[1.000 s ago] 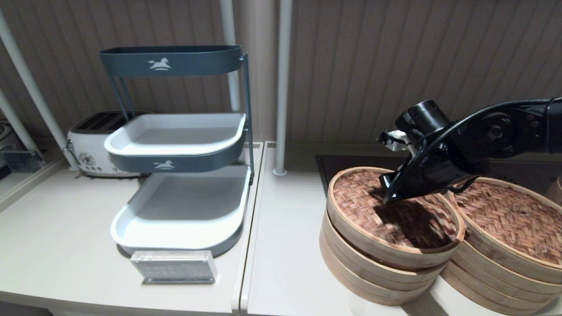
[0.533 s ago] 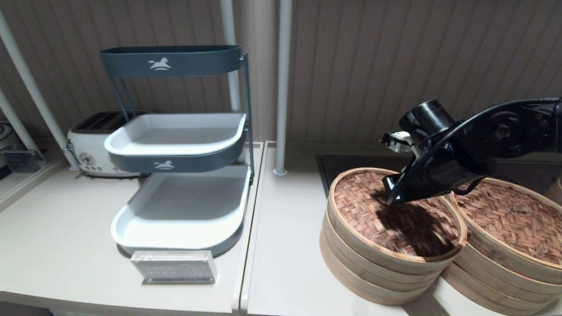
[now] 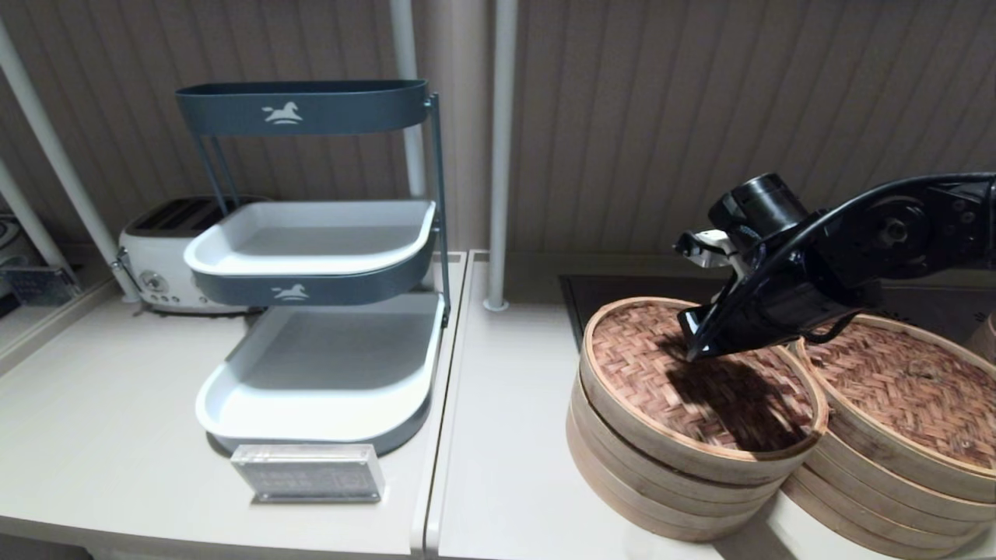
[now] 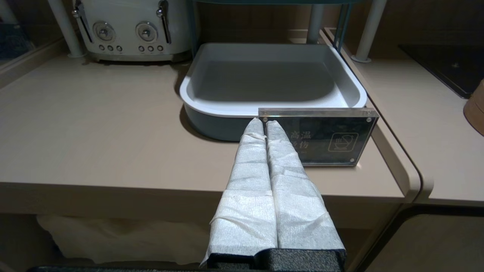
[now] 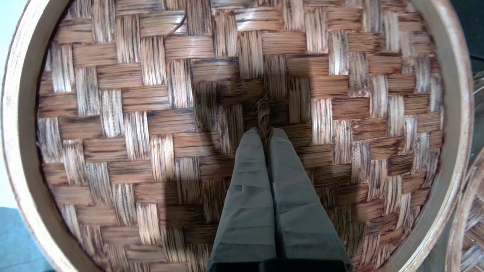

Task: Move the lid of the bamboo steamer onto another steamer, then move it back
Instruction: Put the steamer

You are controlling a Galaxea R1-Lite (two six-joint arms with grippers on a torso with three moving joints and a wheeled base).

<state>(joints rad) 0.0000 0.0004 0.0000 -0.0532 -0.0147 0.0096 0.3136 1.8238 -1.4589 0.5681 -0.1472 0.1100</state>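
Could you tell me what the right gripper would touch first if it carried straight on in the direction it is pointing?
Most likely the small loop at the centre of the woven steamer lid: the shut right gripper points down at it, tips already closed on it.

Dim, warm overhead light. Right claw throws a hard dark shadow on the bamboo steamer lid. Soft shadows under the tray rack. Lid weave slightly motion-blurred; head view bows at its edges.

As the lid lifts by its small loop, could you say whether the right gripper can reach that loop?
Probably yes: the right gripper is over the bamboo steamer lid, shut on its centre loop, nothing between. The left gripper is parked before the counter.
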